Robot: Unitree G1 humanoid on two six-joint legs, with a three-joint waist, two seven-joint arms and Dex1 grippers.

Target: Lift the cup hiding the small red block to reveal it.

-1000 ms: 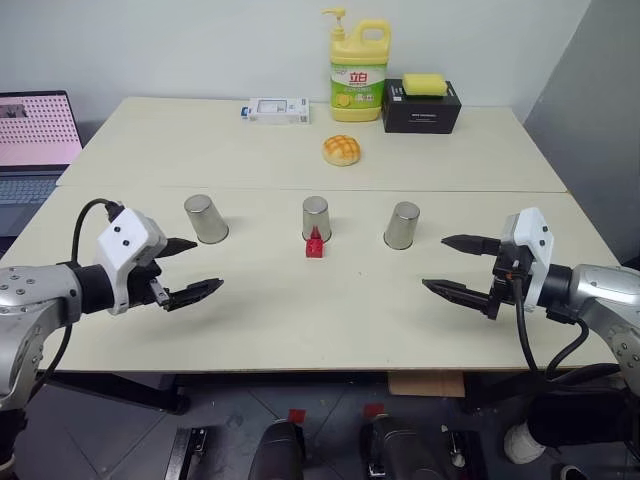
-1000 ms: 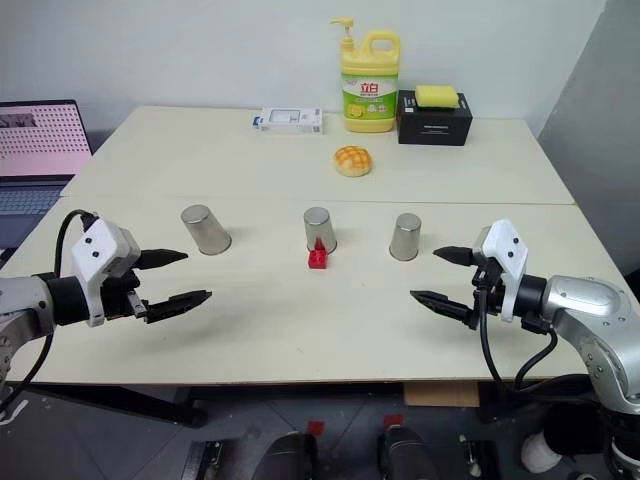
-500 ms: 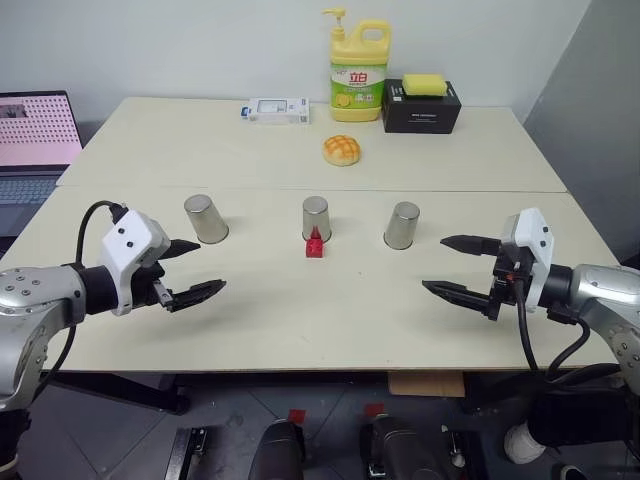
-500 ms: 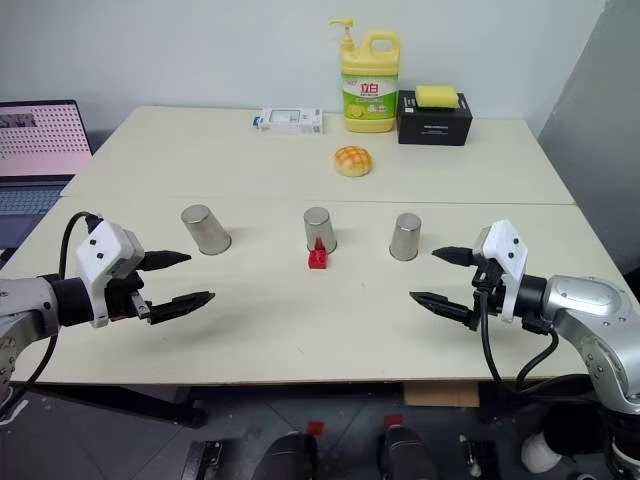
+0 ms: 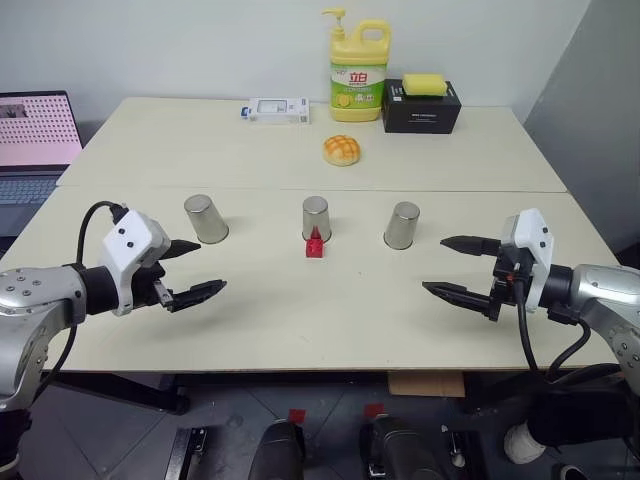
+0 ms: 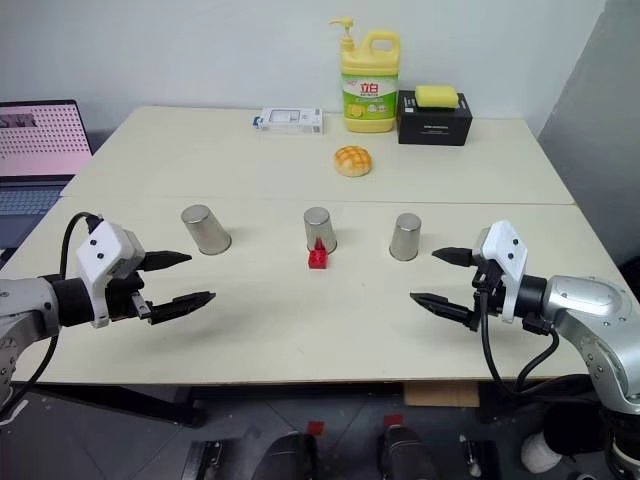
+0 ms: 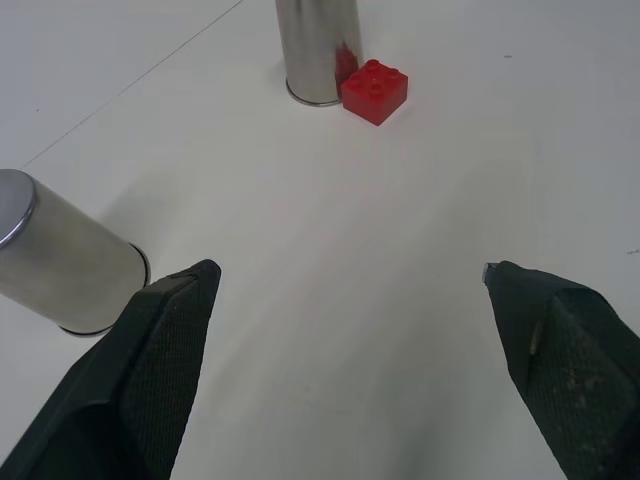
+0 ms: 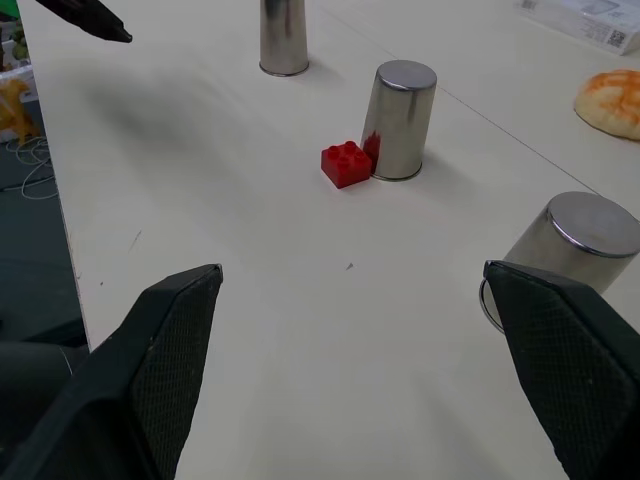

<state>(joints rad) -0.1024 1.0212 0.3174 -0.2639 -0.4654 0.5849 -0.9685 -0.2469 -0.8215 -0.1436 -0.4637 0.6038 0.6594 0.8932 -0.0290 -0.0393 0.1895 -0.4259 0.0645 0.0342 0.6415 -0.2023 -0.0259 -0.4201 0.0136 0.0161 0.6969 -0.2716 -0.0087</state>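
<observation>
Almost nothing has moved since the earlier frames: both claws hover over the near part of the desk (image 5: 320, 310) as before. The left claw is spread wide and holds nothing; the right claw (image 5: 456, 266) is spread just as wide, also bare.

Past them stands a row of three upturned steel cups. The left cup (image 5: 206, 218) lies at about one o'clock from the left claw, the right cup (image 5: 402, 225) at about ten o'clock from the right claw. The middle cup (image 5: 316, 218) stands between them, and the small red block (image 5: 315, 246) sits in the open, touching that cup's base on the near side, not hidden under any of them.

The cup looks light, rigid and smooth, so it is likely slippery. A sideways pinch across the wall about mid-height, fingers on opposite sides, then a straight lift, should hold it best. The block is tiny and would skid at a nudge.

Bare desk surrounds the row, with good gaps between cups. The near edge runs close under both claws. Far off, toward twelve o'clock, sit a bun (image 5: 341, 150), a yellow detergent bottle (image 5: 358, 68), a black box (image 5: 421, 106) with a sponge (image 5: 424, 84) on it, and a small white box (image 5: 277, 110), all well clear.
</observation>
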